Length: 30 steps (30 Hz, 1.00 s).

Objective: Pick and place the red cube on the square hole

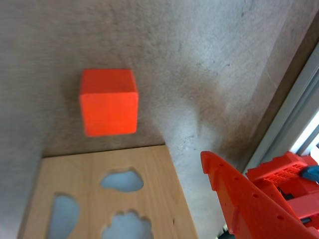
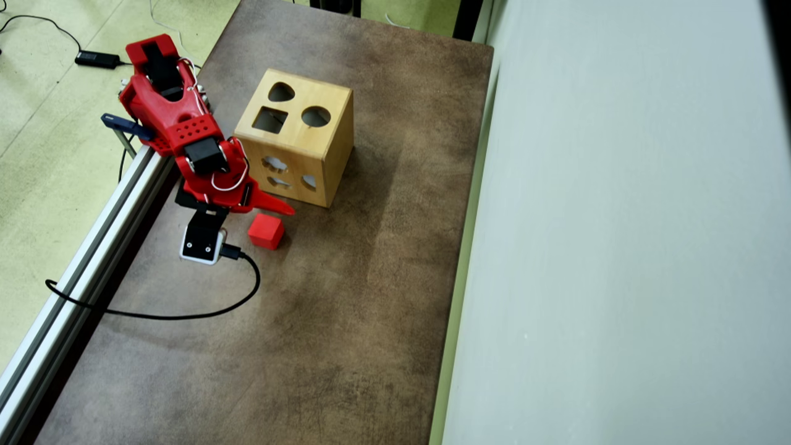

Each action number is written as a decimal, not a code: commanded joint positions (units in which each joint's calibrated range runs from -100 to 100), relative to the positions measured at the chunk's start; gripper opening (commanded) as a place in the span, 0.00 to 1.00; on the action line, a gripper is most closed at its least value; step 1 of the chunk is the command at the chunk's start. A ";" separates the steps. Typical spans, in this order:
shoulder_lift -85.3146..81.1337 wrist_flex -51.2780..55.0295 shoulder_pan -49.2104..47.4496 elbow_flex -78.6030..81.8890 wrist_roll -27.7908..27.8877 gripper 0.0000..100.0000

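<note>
The red cube (image 1: 108, 102) lies on the brown table, just in front of the wooden shape-sorter box (image 1: 159, 169). In the overhead view the cube (image 2: 266, 230) sits in front of the box (image 2: 334, 154), whose top has a square hole (image 2: 270, 119). My red gripper (image 2: 281, 213) hovers between the box's lower side and the cube, a little above the cube and not touching it. In the wrist view only one red finger (image 1: 234, 194) shows, at the lower right; the other is out of frame. The jaws stand apart and hold nothing.
The box top also has a round hole (image 2: 316, 116) and a drop-shaped hole (image 2: 281, 93). An aluminium rail (image 2: 93, 241) runs along the table's left edge. A black cable (image 2: 185, 314) trails over the table from the wrist camera. A pale wall (image 2: 618, 247) bounds the right.
</note>
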 commanded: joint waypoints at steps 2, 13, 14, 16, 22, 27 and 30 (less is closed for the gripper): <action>4.68 -0.46 -0.88 -1.67 0.49 0.59; 12.07 -5.21 -1.02 -2.48 0.00 0.59; 12.16 -6.42 -1.02 -2.39 0.00 0.59; 12.16 -7.94 -1.10 -1.85 0.05 0.59; 12.33 -8.26 -1.17 -2.21 -0.05 0.59; 12.33 -8.26 -2.88 -2.12 -0.15 0.58; 12.33 -8.26 -3.40 -2.39 -0.15 0.54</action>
